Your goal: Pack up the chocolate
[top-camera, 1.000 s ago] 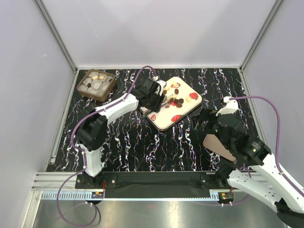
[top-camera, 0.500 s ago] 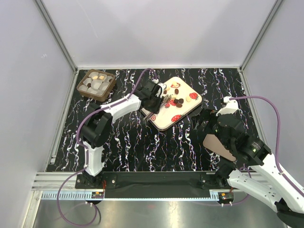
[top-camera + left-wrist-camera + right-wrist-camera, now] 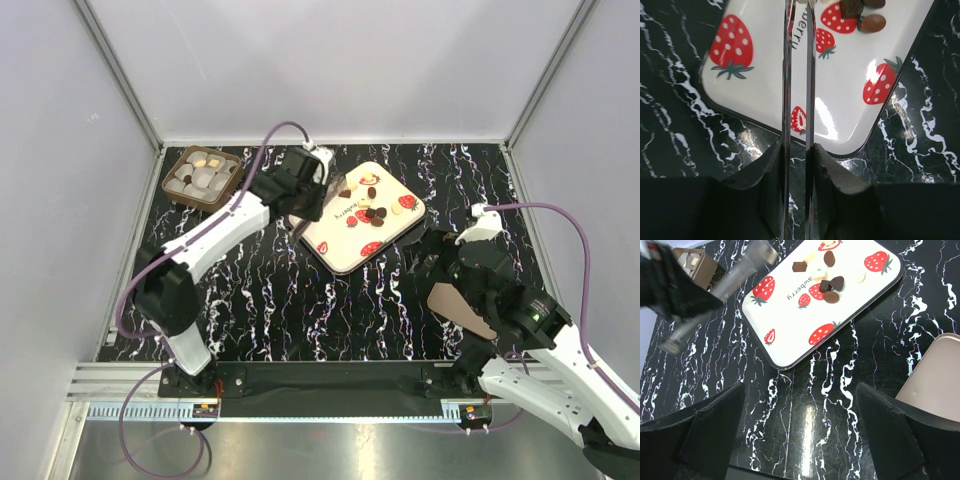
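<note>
Left gripper (image 3: 799,15) withdrawn rearward across the strawberry tray (image 3: 340,255), jaws narrowed to a slit, hold not discernible; right gripper (image 3: 800,390) wide, empty; chocolate (image 3: 372,212) ahead-right of left tips; recommended: confirm a piece is pinched before swinging to the brown box (image 3: 203,178).

clear: worktop (image 3: 300,300) at 6 to 7 o'clock of tray (image 3: 335,256). obstacles: left arm (image 3: 235,218) crossing its 9 o'clock side; brown box (image 3: 203,178) at 10 o'clock; tan lid (image 3: 452,300) and right arm (image 3: 530,330) at 4 o'clock.
</note>
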Robot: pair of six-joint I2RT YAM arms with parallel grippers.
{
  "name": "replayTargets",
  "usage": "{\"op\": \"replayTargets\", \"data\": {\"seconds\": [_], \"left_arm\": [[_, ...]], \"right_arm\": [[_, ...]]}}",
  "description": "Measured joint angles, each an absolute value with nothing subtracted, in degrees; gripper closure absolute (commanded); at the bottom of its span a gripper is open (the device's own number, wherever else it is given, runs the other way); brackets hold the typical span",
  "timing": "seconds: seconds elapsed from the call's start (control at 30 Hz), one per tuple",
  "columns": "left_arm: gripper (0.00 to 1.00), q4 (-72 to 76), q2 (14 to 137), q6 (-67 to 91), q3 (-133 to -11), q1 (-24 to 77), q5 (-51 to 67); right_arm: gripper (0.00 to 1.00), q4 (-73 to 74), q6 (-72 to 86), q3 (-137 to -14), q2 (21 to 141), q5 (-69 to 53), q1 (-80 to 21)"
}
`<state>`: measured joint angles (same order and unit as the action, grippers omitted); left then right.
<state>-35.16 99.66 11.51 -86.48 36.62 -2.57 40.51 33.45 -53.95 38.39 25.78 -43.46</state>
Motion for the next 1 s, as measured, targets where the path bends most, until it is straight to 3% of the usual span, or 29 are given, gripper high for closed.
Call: {"op": "replayTargets", "data": {"seconds": [0.17, 0.53, 1.0], "left_arm": [[0.7, -39.4, 96.0, 11.9, -91.9, 31.3, -4.6], [0.7, -44.5, 94.1, 12.1, -92.3, 8.1, -8.9], [0.7, -43.2, 101.3, 12.4, -90.5, 0.1, -8.8]], "right_arm": [[0.0, 40.3, 33.9, -53.3, 37.5, 25.6, -43.5], [0.0, 39.4, 33.9, -52.4, 38.5, 24.3, -43.5], [0.0, 37.9, 33.7, -52.4, 40.2, 23.0, -43.5]]}}
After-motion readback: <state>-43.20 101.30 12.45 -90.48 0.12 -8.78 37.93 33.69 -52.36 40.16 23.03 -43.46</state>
